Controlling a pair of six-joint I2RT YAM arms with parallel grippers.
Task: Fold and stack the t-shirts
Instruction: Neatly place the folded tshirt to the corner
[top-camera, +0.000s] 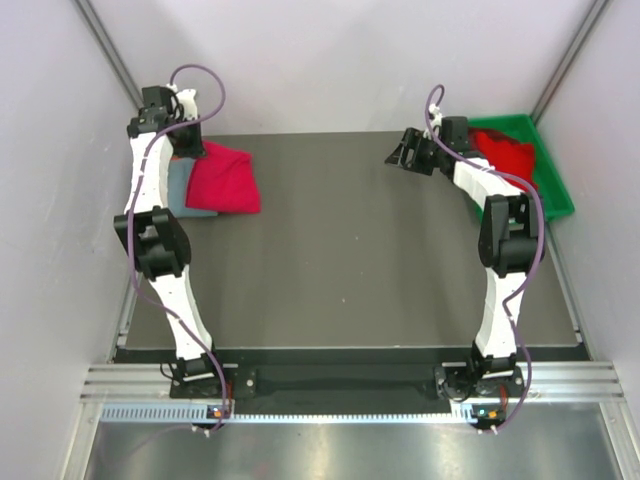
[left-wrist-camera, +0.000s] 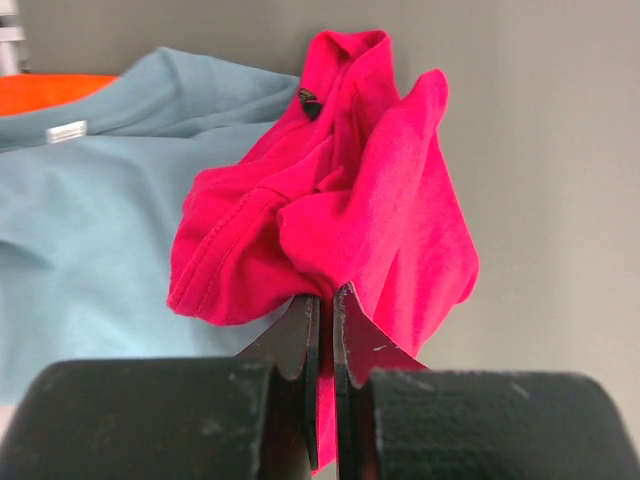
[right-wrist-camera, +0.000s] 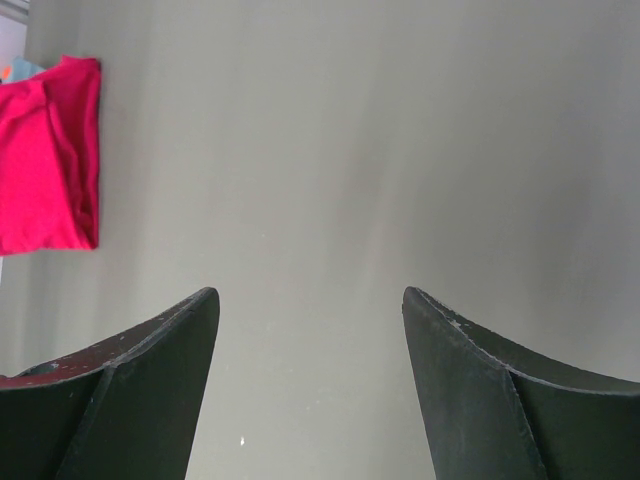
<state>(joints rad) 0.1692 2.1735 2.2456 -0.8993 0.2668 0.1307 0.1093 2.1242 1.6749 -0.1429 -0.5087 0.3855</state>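
Observation:
A bright red t-shirt (top-camera: 225, 180) hangs from my left gripper at the table's far left, partly over a folded grey-blue t-shirt (top-camera: 180, 185). My left gripper (left-wrist-camera: 327, 293) is shut on a fold of the red t-shirt (left-wrist-camera: 340, 200), with the grey-blue t-shirt (left-wrist-camera: 90, 230) under and to the left. In the top view the left gripper (top-camera: 188, 138) is at the shirt's far edge. My right gripper (top-camera: 398, 155) is open and empty over bare table at the far right; its wrist view shows the red t-shirt (right-wrist-camera: 45, 155) far off at the left. More red t-shirts (top-camera: 505, 152) lie in the bin.
A green plastic bin (top-camera: 553, 175) stands at the table's far right corner, behind the right arm. An orange strip (left-wrist-camera: 50, 90) shows under the grey-blue shirt. Grey walls close in on both sides. The dark table (top-camera: 350, 250) stretches between the arms.

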